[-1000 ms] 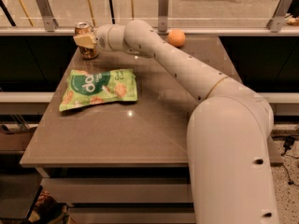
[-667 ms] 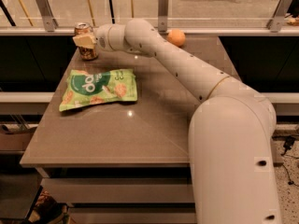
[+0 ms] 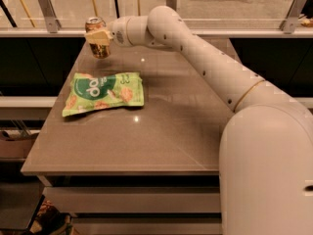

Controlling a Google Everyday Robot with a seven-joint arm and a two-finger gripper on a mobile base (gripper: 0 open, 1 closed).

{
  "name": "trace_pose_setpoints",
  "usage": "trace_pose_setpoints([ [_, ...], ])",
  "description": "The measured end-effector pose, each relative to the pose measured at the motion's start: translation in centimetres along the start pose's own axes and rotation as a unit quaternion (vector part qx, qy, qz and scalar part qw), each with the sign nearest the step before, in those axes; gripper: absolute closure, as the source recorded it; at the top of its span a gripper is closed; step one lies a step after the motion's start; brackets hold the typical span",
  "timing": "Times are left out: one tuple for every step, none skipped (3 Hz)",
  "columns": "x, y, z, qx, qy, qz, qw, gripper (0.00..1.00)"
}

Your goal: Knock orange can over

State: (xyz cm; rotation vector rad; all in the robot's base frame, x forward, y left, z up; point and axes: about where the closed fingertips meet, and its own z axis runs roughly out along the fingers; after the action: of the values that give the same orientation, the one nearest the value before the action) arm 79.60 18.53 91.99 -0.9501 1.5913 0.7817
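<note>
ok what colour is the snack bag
The snack bag is light green with white lettering, clearest in the camera view. The gripper is at the orange can.

The arm [image 3: 205,58] runs up from the big white base [image 3: 269,170] at the near right and reaches diagonally across the counter [image 3: 171,131]. The wrist [image 3: 124,31] is roughly level and pointing left, with the gripper [image 3: 99,36] moving up just above the far left corner, right by the far edge.
</note>
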Motion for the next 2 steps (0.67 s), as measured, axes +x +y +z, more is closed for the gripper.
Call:
trace_pose_setpoints([
  [-1.6, 0.4, -2.7, 0.012, 0.023, -0.015, 0.9996, 1.00],
  [-3.5, 1.2, -5.0, 0.039, 0.071, -0.020, 0.9965, 1.00],
])
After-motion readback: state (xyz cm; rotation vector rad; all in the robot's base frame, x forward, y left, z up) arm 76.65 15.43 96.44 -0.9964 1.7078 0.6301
